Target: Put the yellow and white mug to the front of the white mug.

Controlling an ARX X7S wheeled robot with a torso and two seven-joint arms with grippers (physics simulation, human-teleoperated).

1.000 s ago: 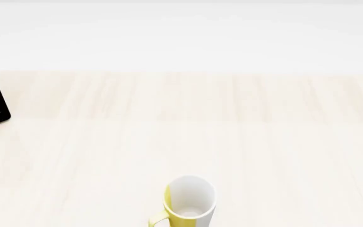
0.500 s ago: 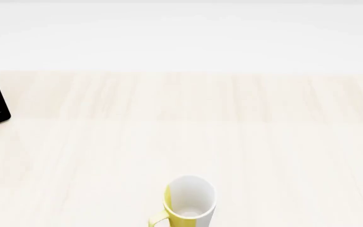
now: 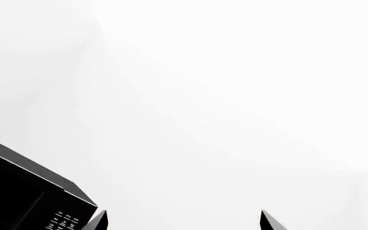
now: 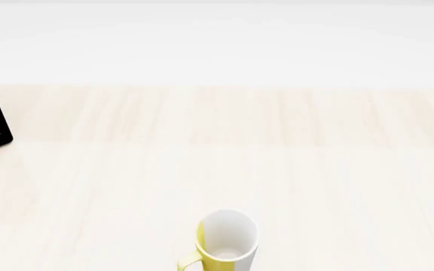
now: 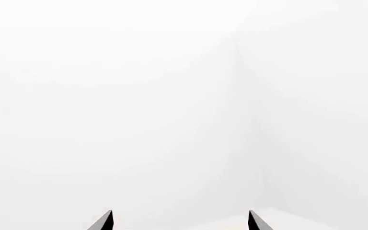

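Left wrist view: the left gripper shows only two dark fingertips, set wide apart with nothing between them, so it is released; it aims at a blank white wall.
Beside left gripper: a black appliance with a keypad fills one corner of that view.
Right gripper: two dark tips spread wide, nothing gripped, facing a white wall corner.
Arms: neither arm nor gripper appears in the head view.
Yellow mug: upright on the pale wood counter, at the near edge of the head view, handle to the left.
White mug: not in any view.
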